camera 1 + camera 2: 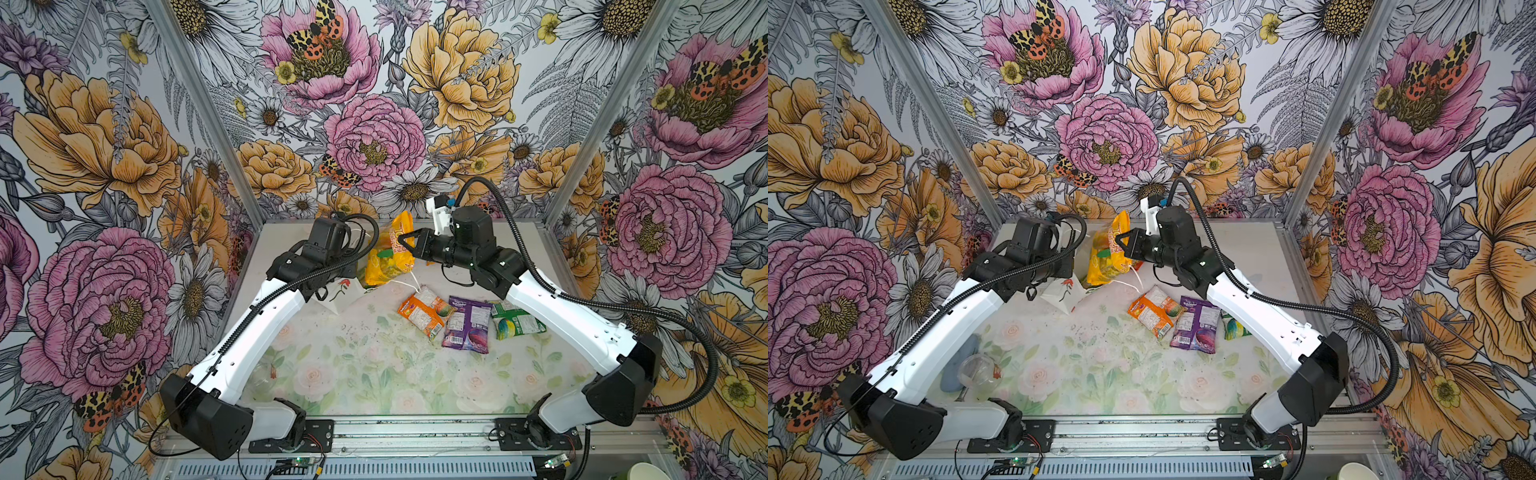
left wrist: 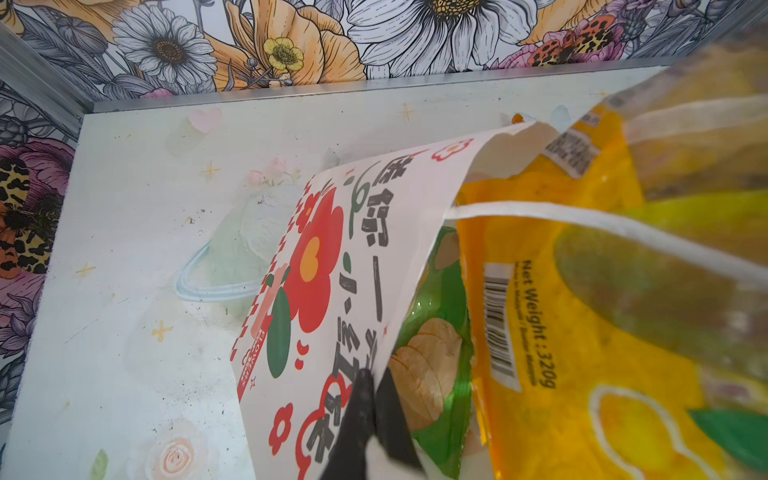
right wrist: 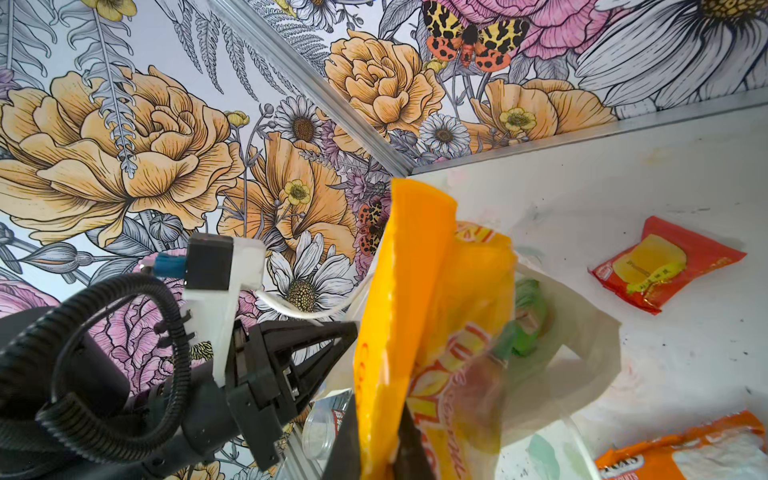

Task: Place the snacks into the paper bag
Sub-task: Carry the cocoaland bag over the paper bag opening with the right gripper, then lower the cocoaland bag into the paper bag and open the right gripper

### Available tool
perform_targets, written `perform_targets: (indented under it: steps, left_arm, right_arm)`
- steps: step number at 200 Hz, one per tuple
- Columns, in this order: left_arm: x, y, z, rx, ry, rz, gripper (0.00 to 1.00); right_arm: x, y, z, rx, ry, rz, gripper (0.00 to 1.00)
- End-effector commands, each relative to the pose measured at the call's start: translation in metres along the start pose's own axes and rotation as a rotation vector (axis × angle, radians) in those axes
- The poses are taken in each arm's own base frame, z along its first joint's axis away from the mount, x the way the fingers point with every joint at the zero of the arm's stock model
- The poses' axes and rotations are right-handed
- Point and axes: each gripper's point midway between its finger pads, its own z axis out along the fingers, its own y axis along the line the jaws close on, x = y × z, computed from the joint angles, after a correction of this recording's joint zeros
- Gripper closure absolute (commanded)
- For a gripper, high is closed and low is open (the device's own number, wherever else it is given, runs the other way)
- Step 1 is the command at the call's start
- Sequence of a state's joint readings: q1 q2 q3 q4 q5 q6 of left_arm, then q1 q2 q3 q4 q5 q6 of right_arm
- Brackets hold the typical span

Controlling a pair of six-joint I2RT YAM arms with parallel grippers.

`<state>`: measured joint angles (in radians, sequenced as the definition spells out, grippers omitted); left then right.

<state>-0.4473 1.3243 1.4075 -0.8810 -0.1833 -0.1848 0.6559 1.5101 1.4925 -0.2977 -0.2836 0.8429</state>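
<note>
Right gripper point(image 1: 406, 246) is pinched on one edge of the big yellow-orange snack packet point(image 1: 390, 257); I judge its long axis near upright, lower end inside the mouth of the paper bag point(image 2: 332, 266), so the way in runs straight down from the claw; a green packet point(image 2: 440, 299) lies inside; left gripper point(image 2: 374, 399) is clamped on the bag's rim, keeping the mouth open; orange-white packet point(image 1: 424, 309), purple packet point(image 1: 467, 324) and green-white packet point(image 1: 515, 322) lie on the table point(image 1: 374, 374), nearer my right gripper.
</note>
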Motion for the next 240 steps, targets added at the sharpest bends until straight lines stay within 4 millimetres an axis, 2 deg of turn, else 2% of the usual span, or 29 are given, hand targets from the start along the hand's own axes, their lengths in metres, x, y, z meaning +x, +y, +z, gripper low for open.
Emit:
perform_targets:
  steps: [1,64,121,164,240]
  left_arm:
    - [-0.004,-0.002,-0.008,0.039,-0.031,-0.044,1.00]
    - [-0.013,-0.007,-0.021,0.115,-0.087,-0.088,1.00]
    - [-0.015,-0.008,-0.023,0.150,-0.100,-0.106,1.00]
    - [-0.015,-0.007,-0.021,0.147,-0.093,-0.109,1.00]
    - [-0.017,-0.010,-0.023,0.172,-0.104,-0.115,1.00]
  right_arm:
    - [-0.032,0.039,-0.008,-0.150,-0.131,0.007,1.00]
    - [-0.035,0.028,0.007,-0.194,-0.190,0.143,1.00]
    - [-0.036,0.038,0.020,-0.254,-0.192,0.190,1.00]
    - [-0.022,0.042,0.037,-0.264,-0.147,0.196,1.00]
    - [0.004,0.026,0.069,-0.230,-0.094,0.242,1.00]
